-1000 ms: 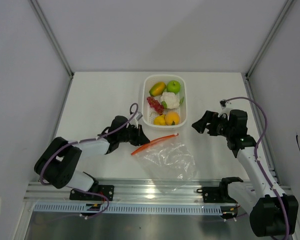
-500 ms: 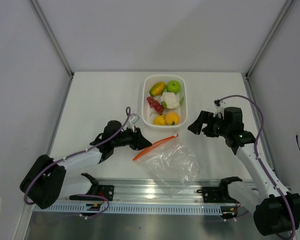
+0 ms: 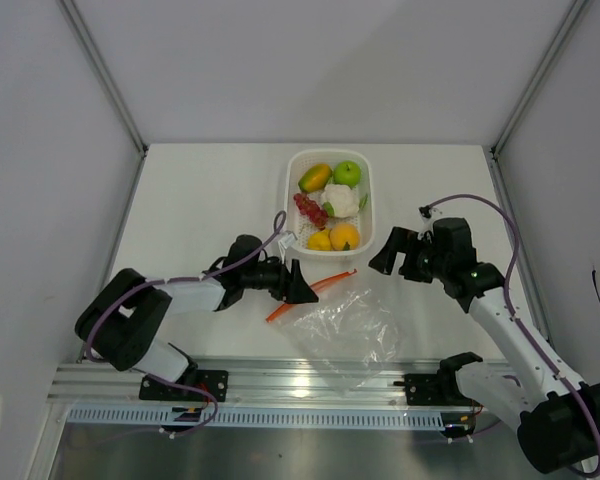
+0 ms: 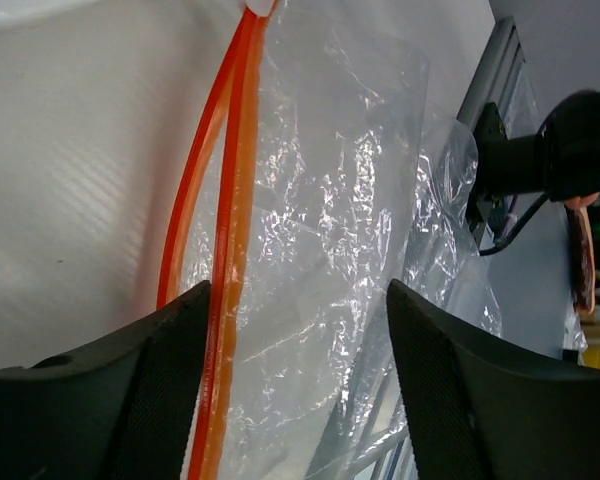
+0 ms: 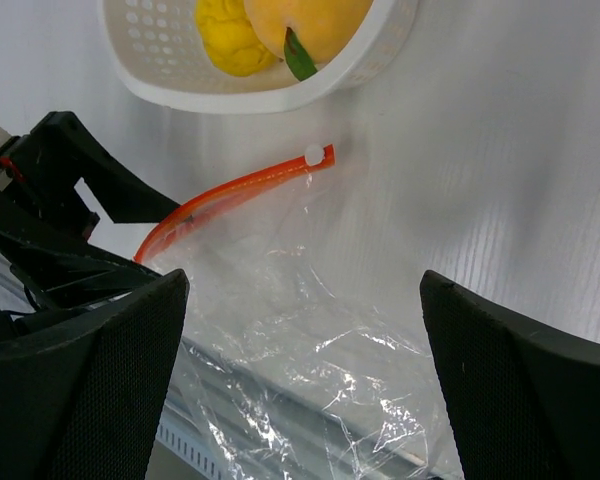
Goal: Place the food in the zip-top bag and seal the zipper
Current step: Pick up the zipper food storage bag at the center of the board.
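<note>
Jaws apart, left arm (image 3: 195, 293) at zipper (image 3: 332, 277)

You've got a white table (image 3: 200, 200) boxed in by plain grey panels; back wall (image 3: 320, 60), left wall (image 3: 40, 150), right wall (image 3: 570, 180); aluminium posts (image 3: 102, 70) at the back corners; aluminium rail (image 3: 310, 380) along the near edge; even light, soft glare on the rail.

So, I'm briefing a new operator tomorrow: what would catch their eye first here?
The white basket, piled with bright toy food, stands out at the table's middle. Beside it lies the clear zip-top bag, flat and empty, its orange zipper facing the basket. The left gripper is open over that zipper; the right gripper is open beside the bag.
</note>
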Available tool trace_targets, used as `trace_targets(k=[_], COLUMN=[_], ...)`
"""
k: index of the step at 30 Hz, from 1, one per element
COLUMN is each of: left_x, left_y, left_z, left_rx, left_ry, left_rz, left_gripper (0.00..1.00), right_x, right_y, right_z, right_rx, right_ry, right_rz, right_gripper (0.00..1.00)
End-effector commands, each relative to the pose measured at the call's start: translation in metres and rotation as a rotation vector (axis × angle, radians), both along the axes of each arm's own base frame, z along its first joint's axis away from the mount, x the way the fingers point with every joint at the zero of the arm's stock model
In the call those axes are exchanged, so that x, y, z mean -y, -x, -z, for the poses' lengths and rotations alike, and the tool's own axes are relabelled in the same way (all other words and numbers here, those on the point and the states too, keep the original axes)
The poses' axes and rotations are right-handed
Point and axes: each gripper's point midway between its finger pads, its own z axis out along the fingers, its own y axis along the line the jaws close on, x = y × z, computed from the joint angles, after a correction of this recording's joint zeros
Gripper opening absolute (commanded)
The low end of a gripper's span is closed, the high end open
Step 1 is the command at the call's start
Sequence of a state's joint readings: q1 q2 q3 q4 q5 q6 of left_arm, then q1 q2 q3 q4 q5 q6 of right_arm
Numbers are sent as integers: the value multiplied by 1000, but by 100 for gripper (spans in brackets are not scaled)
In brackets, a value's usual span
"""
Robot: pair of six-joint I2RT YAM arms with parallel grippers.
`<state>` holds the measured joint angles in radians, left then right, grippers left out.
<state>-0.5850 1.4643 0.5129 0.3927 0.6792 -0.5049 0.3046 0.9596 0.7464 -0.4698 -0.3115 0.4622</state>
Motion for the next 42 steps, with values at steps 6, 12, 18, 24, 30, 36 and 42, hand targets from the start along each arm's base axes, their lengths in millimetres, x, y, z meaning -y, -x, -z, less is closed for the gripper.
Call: trace_targets(k=[6, 12, 18, 24, 30, 36, 42], left_x=[29, 40, 47, 40, 30, 39, 56], left_y=[34, 53, 52, 26, 6, 6, 14], left_z=[-25, -37, -53, -112, -165, -171, -160], left_rx=[13, 14, 121, 394, 567, 614, 637], left_ry=[153, 179, 108, 36, -19, -74, -145], left_rz=[172, 210, 161, 7, -69, -50, -20], left_gripper=[38, 1, 1, 1, 1, 1, 1], right_x=[7, 30, 18, 1, -31, -49, -69], right_y=[-1, 0, 9, 18, 31, 40, 49], right_z=[-13, -8, -21, -56, -97, -106, -102], right_rx=[25, -42, -131, -145, -130, -159, -195], right_ry=[26, 110, -39, -51, -80, -70, -99], right_rz=[37, 152, 140, 125, 137, 203, 242], right_gripper=[99, 99, 98, 91, 82, 89, 89])
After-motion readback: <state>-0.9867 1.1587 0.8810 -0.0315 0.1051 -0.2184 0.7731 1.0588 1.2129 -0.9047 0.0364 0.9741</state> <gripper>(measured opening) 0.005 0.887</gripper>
